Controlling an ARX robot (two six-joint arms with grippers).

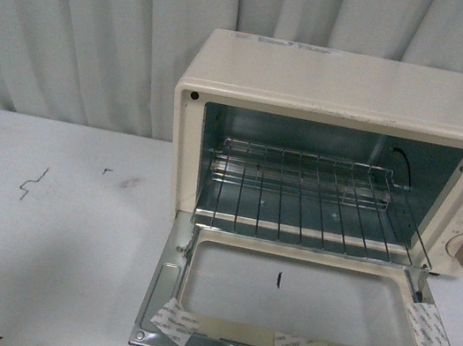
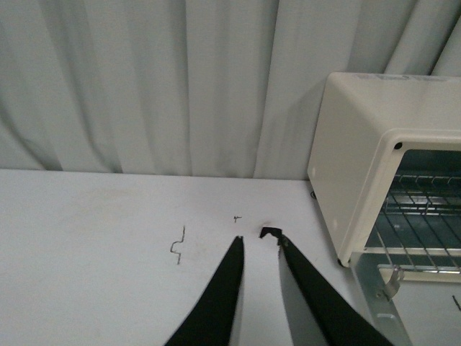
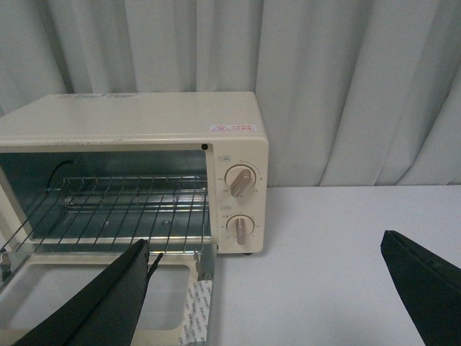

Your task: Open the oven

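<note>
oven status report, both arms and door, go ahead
Left pincer open, empty, beside oven. Right pincer wide open, empty. Oven door fully down, rack showing. Nothing in the way.

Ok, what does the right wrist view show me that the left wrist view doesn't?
Only the right wrist view: the upper knob and lower knob on the oven, the sticker on its top, and the right gripper, jaws wide apart and empty.
Only the left wrist view: the oven's plain side wall, pen marks on the table, and the left gripper, jaws slightly apart and empty.
Both: the oven with its door dropped open, the wire rack inside, and the curtain behind.
</note>
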